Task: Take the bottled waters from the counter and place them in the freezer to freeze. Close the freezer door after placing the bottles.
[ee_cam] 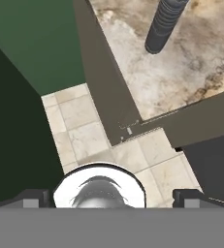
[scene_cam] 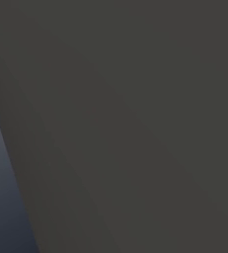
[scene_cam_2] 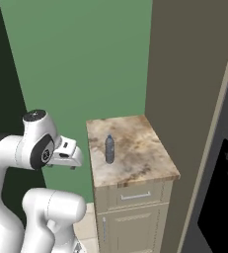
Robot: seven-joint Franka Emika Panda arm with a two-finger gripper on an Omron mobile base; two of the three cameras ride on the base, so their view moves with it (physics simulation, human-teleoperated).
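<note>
Counter [scene_cam_2: 135, 163]: one, stone top, one drawer and one door below.
Bottle [scene_cam_2: 109, 149]: one counted, dark grey-blue, upright near the middle-left of the top; a second cannot be found.
Gripper [ee_cam: 111, 198]: one, fingers spread wide, empty, hanging over the floor left of the counter.
Handling advice: probably lift over the counter edge, then close on the bottle's mid-body.

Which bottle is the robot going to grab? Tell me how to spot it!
Find the green wall, then the narrow beige cabinet with the brown marbled counter in front of it. Near the counter's left edge, a small dark grey-blue bottle stands upright. It is the only thing standing on that stone top.
</note>
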